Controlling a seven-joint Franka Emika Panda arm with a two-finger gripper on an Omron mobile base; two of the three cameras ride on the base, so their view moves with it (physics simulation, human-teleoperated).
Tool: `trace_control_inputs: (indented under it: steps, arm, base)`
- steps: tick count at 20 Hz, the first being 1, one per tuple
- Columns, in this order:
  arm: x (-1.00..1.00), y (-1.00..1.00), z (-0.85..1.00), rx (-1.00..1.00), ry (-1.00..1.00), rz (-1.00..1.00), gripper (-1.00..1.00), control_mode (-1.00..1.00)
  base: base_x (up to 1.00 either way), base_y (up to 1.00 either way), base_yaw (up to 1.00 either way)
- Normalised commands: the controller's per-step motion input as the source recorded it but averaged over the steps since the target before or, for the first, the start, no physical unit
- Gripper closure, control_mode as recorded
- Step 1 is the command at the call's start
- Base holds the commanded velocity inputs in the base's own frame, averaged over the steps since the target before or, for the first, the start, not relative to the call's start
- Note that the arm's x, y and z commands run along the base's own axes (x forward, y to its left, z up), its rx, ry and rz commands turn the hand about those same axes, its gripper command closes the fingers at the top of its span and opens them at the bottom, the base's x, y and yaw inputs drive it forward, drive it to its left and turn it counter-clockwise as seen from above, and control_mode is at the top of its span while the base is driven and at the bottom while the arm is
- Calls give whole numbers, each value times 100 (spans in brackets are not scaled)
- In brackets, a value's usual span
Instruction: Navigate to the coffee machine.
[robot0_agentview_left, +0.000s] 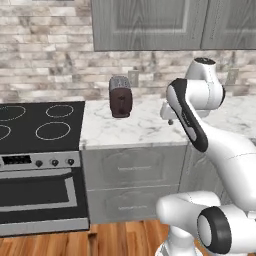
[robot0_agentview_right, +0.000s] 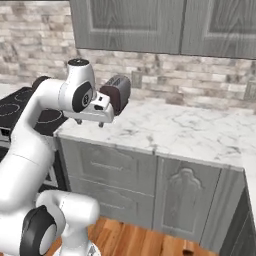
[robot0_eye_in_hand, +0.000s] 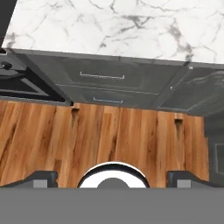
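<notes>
My gripper (robot0_eye_in_hand: 112, 177) hangs over the wood floor (robot0_eye_in_hand: 109, 135), pointing down. Its two finger tips (robot0_eye_in_hand: 41, 178) sit wide apart at the bottom of the hand view with nothing between them — open and empty. In the right base view the hand (robot0_agentview_right: 95, 110) is held tucked in front of the counter edge, well above the marble top.

Ahead of it: the marble counter (robot0_agentview_left: 145, 125), grey drawers and cabinet doors (robot0_agentview_left: 132, 172) below, a dark-brown and silver toaster (robot0_agentview_left: 120, 96) against the brick wall, and a black stove (robot0_agentview_left: 40, 122) to the left.

The coffee machine appears nowhere along this stretch of counter; I cannot say where it stands. My judgement: this step is base driving, not arm work. Keep the arm folded clear of the counter edge and follow the counter run — probably rightward, where it turns a corner — until the machine comes into sight.

Containers: the drawers, cabinet doors and oven (robot0_agentview_left: 37, 192) are shut; contents cannot be seen.
</notes>
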Motion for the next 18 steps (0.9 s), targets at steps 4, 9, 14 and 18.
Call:
trace_control_inputs:
  steps: [4, 9, 14, 18]
  arm:
    - [0, 0, 0, 0, 0, 0, -100, 100]
    - [0, 0, 0, 0, 0, 0, -100, 100]
    - [0, 0, 0, 0, 0, 0, -100, 100]
    - [0, 0, 0, 0, 0, 0, -100, 100]
  base:
    - [-22, 0, 59]
    - [-11, 0, 75]
    - [-10, 0, 72]
    - [-2, 0, 66]
